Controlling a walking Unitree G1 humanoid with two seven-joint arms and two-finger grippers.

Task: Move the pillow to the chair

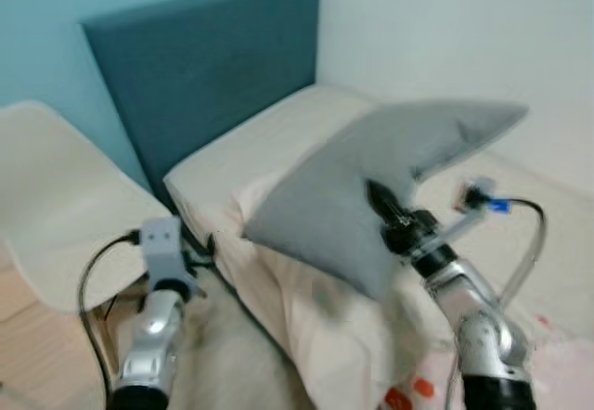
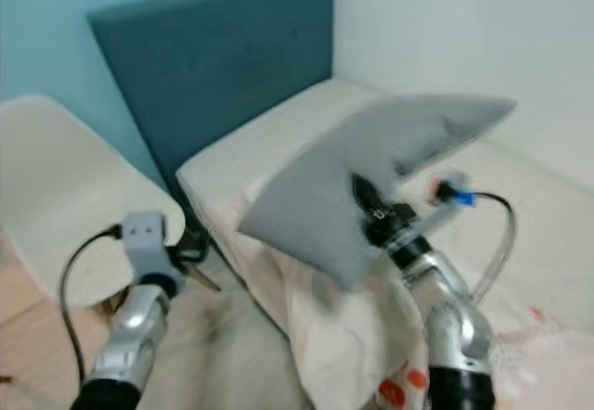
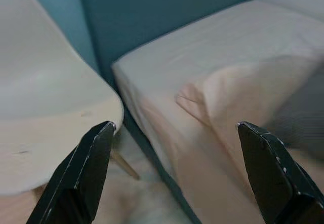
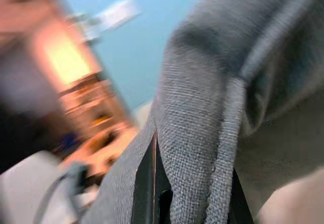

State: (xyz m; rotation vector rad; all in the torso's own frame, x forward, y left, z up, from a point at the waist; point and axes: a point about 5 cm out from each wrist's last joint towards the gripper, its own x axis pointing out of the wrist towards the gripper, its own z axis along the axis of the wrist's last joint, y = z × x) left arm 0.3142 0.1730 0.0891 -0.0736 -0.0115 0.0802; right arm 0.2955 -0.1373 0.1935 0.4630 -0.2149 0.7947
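Right wrist view shows what the head cameras blur: the right gripper (image 4: 185, 193) has its black fingers (image 4: 147, 183) clamped on a fold of the grey pillow (image 1: 371, 187), lifted above the bed (image 1: 278, 141). Left wrist view shows the left gripper (image 3: 187, 173) spread wide, holding nothing, with the cream chair (image 1: 56, 197) beside one finger and the bed past the other. Background beyond the pillow is an unreadable blur.
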